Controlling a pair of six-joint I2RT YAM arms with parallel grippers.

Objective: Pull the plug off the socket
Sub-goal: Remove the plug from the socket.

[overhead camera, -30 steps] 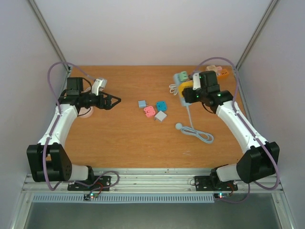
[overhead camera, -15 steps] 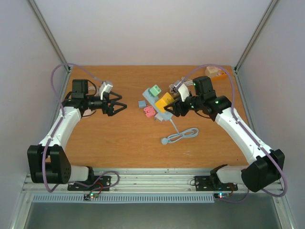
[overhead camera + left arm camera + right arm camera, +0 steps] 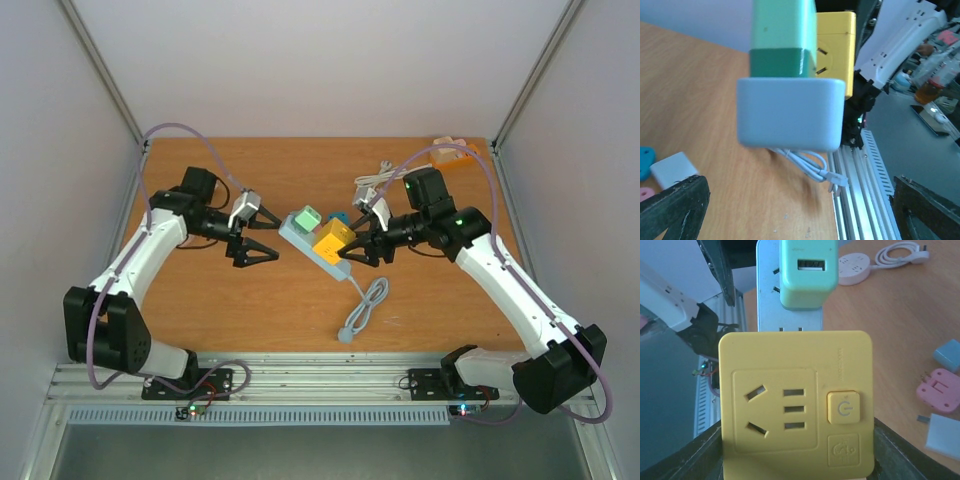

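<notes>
The socket is a pale grey-blue power strip (image 3: pixel 298 238), held up over the table's middle. A green plug (image 3: pixel 305 219) and a yellow plug-in adapter (image 3: pixel 331 241) sit in it side by side. My right gripper (image 3: pixel 357 250) is shut on the yellow adapter (image 3: pixel 796 402), whose face fills the right wrist view, with the green plug (image 3: pixel 807 275) behind it. My left gripper (image 3: pixel 271 238) is open just left of the strip. In the left wrist view the strip's end (image 3: pixel 790 112) hangs ahead between the wide fingers (image 3: pixel 675 207), not touching them.
The strip's grey cable (image 3: pixel 364 306) hangs down and coils on the wood. Small pink (image 3: pixel 939 389), blue (image 3: pixel 947 355) and white (image 3: pixel 945 437) adapters lie loose. A round white socket with cord (image 3: pixel 374 184) sits at the left and an orange item (image 3: pixel 452 152) at the back right.
My right arm has carried the strip, with both plugs, from the back right to the middle. My left arm has swung right toward it with its jaws still open.
</notes>
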